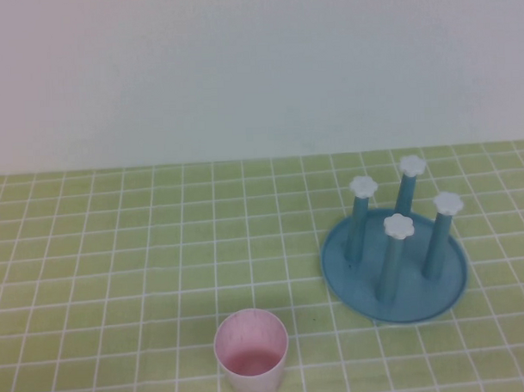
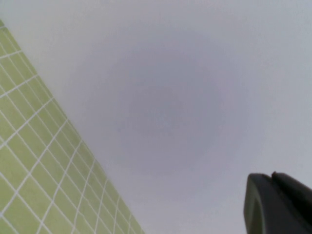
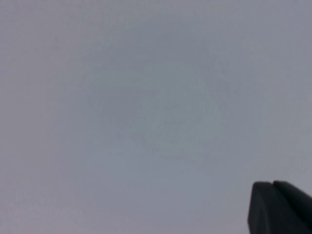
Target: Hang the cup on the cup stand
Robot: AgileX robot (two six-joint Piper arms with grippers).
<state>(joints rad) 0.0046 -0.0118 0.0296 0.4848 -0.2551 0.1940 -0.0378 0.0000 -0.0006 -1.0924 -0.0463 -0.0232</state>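
Both grippers out of your high view: left gripper (image 2: 279, 204) and right gripper (image 3: 280, 207) closed, holding nothing, aimed at blank wall. Nearest you, cup (image 1: 251, 354) upright on green tablecloth (image 1: 118, 278), mouth up. Farther right, apart: cup stand (image 1: 394, 262), four pegs bare.

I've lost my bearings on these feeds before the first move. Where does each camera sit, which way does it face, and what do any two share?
High view: raised on the robot's side, angled down at the green tiled table, the upright pink cup and the blue cup stand; no arm shows.
Left wrist view: faces the pale wall, table at one edge; the shut left pincer at a corner.
Right wrist view: faces only the wall; the shut right pincer at a corner.
Shared: high and left wrist views both show the table.
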